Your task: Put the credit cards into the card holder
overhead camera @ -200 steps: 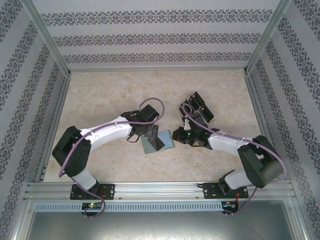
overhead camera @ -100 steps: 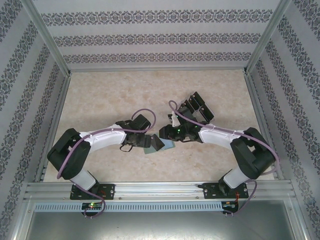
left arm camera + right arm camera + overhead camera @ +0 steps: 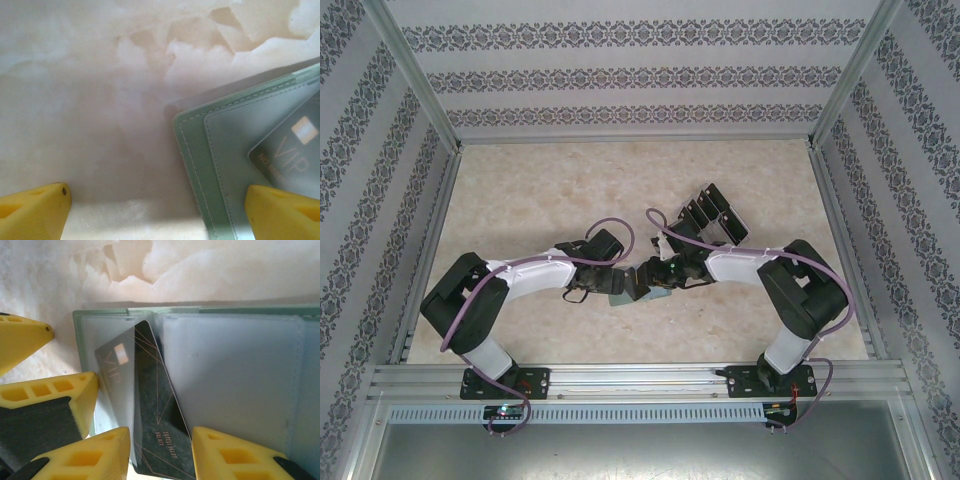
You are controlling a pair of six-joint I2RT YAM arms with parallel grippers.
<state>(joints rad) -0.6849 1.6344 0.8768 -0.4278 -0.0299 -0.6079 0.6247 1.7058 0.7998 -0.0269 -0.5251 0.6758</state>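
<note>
The card holder (image 3: 225, 380) lies open on the table, sage-green rim, pale grey-blue inside. A black credit card (image 3: 155, 405) with "VIP" lettering sits slanted, its upper part under the translucent left pocket. My right gripper (image 3: 161, 455) is open, one finger on each side of the card's lower end. My left gripper (image 3: 157, 212) is open wide; its right finger (image 3: 280, 210) rests over the holder's (image 3: 220, 150) edge, and the card (image 3: 295, 150) shows at the right. From above, both grippers (image 3: 610, 283) (image 3: 645, 280) meet over the holder (image 3: 619, 297).
A clear slotted rack (image 3: 715, 215) with more black cards stands behind the right arm. The marble-pattern table (image 3: 520, 200) is walled by patterned panels and a metal frame.
My right arm shifted a little left over the holder, and its jaws parted around the card. The left gripper settled lower onto the holder's left edge.
</note>
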